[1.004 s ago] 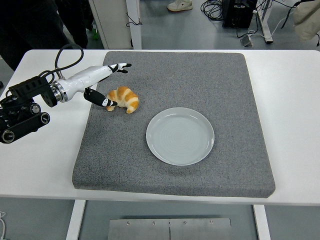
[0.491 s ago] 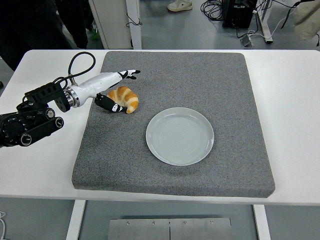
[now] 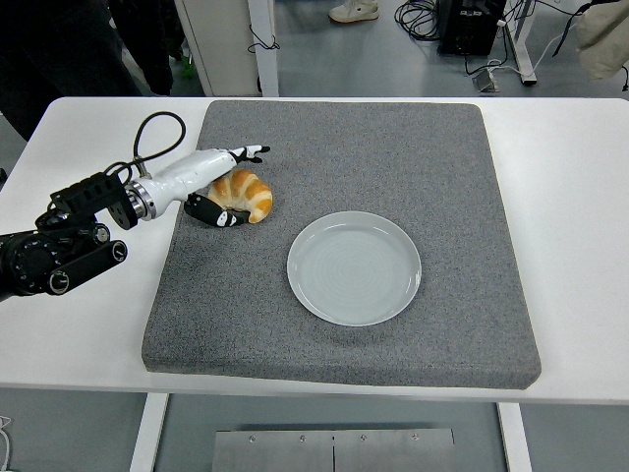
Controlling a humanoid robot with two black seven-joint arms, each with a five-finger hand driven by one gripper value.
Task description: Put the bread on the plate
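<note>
A: From the head view, where is the bread?

B: The bread (image 3: 243, 195), a golden croissant, lies on the grey mat (image 3: 344, 324), up and to the left of the plate (image 3: 354, 267) and well apart from it; the plate is bare; the mat covers most of the white table (image 3: 580, 246).

A: And the hand?

B: The left hand (image 3: 224, 187) reaches in from the plate's far left and sits right at the croissant; the fingers (image 3: 251, 152) stretch over its far side, the thumb (image 3: 211, 214) curls along its near side; so the hand is spread around the bread and bracketing it, though I cannot tell whether it has clamped on; the croissant rests on the mat; the right arm is nowhere in sight.

A: How should it handle?

B: I'd judge it light, soft and flaky; a hard squeeze would likely crush or crumble it; the crust looks dry, so slipping seems a small risk; the thick middle of the curve is probably the best place to hold, fingers and thumb on opposite flanks, since the tapered ends could tear off.
</note>
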